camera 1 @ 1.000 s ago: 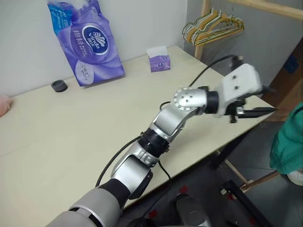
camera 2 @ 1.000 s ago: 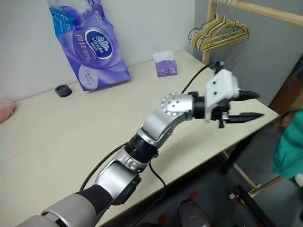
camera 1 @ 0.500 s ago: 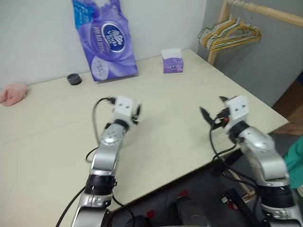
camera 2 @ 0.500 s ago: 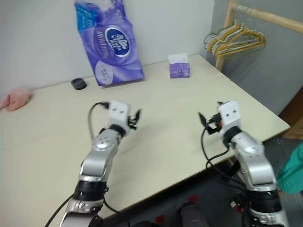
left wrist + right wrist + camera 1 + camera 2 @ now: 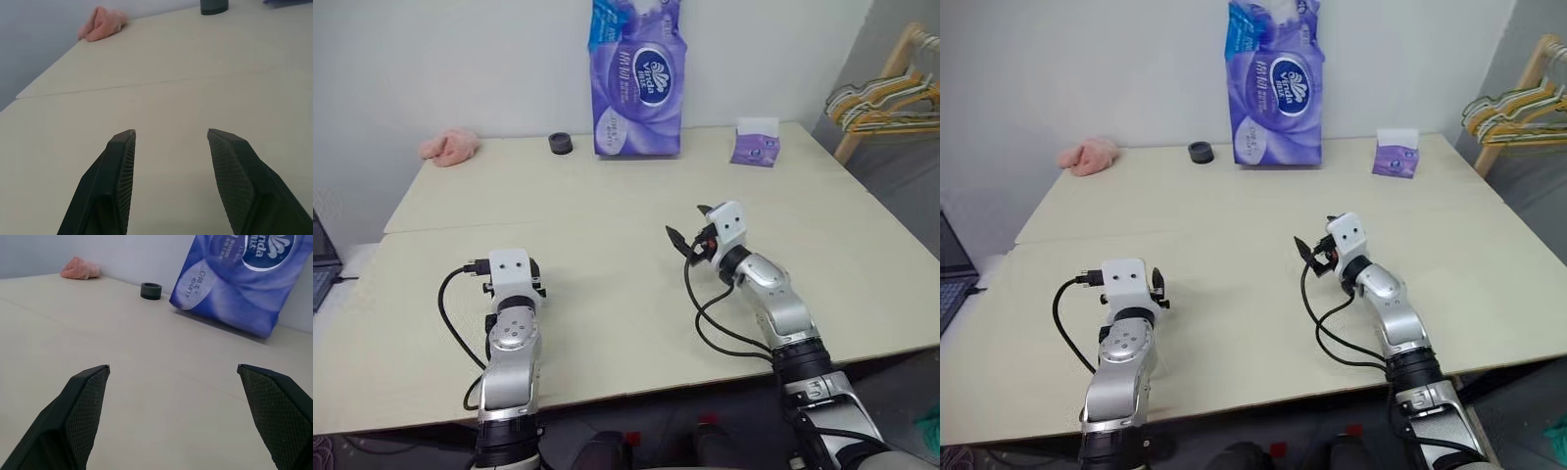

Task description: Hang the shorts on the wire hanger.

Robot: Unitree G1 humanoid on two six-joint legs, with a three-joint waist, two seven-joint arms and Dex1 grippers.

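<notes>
- Left gripper is spread partway with nothing between its fingers, low over the cream table at about 8 to 9 o'clock.
- Right gripper is spread wide and empty, near the table's centre.
- A scrap of teal cloth, perhaps the shorts, sits off the table at 4 o'clock.
- Bunched hangers hang at 2 o'clock; I cannot tell the wire hanger among them.
- Purple tissue pack stands at 12 o'clock, pink cloth at 10.
</notes>
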